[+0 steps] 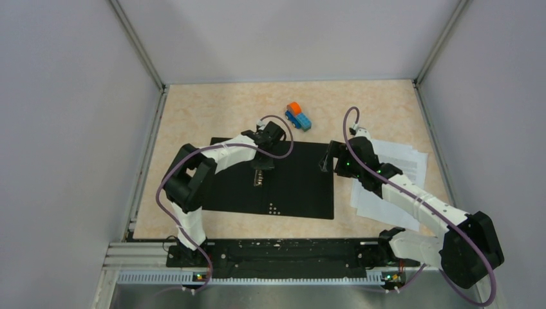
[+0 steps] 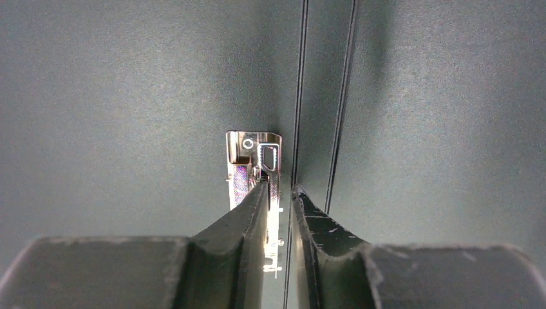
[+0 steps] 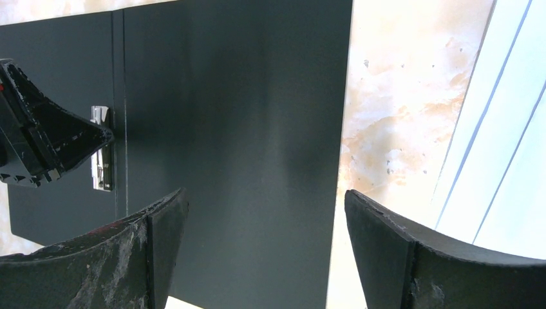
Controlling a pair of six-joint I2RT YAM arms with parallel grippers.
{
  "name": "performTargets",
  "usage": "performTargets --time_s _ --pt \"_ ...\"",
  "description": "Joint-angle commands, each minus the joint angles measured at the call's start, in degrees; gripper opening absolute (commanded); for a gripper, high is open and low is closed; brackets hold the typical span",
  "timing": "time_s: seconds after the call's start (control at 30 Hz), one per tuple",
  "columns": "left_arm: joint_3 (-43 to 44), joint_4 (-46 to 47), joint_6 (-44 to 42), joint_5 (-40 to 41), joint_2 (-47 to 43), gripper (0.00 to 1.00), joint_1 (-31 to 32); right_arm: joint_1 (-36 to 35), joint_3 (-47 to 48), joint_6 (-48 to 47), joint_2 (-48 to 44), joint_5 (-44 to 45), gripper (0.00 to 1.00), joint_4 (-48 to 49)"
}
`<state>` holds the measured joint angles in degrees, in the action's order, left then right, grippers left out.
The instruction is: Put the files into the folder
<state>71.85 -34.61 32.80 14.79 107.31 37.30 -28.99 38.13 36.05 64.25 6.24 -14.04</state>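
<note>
The left jaws stand narrow at the open folder's (image 1: 302, 187) metal clip (image 2: 254, 151), grip unclear; the right jaws gape wide, empty, beside the files (image 1: 409, 161).

Surfaces as I see them from the remote desk: mostly matt black, one bright metal part
Folder (image 1: 296, 187), open face: matt black, finely grained, with pressed crease lines; its clip strip (image 2: 254, 161): polished metal, mirror-bright, with a violet reflection. Files (image 1: 412, 161): plain white paper, smooth, no sheen. Table (image 1: 212, 109): beige marbled top, smooth. Toy truck (image 1: 298, 116): blue and orange plastic, slightly glossy. Fingers (image 3: 412, 257) of the right gripper (image 3: 265, 201): dull black plastic, scuffed pale along the edges; the left gripper (image 2: 281, 193) looks the same to me
</note>
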Motion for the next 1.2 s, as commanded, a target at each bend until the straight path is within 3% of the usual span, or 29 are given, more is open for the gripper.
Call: performTargets --time_s 0.0,0.1,0.23,0.7,0.9,1.17 --pt "-0.99 2.67 -0.63 -0.62 0.86 0.23 0.01 0.59 -0.16 -0.61 -0.04 0.15 0.89 2.1" --pt "-1.12 2.81 -0.72 -0.44 1.8 0.19 -0.03 0.58 -0.31 -0.6 0.16 0.1 0.89 2.3" --pt "-0.78 2.36 -0.82 0.7 2.75 0.0 -0.03 0.57 -0.34 -0.57 0.3 0.09 0.89 2.33" --pt "7.38 -7.86 -3.67 1.39 -11.69 0.0 -0.6 3.55 -1.05 -1.09 -4.82 -2.36 0.91 0.59" --pt "8.92 -9.27 -3.0 -1.71 -16.4 0.0 -1.8 8.12 -5.85 1.63 -7.11 -13.28 0.97 8.01" --pt "10.66 -9.79 -2.66 -7.24 -20.56 0.0 -4.16 9.63 -12.08 6.06 -11.0 -20.07 0.99 21.56"
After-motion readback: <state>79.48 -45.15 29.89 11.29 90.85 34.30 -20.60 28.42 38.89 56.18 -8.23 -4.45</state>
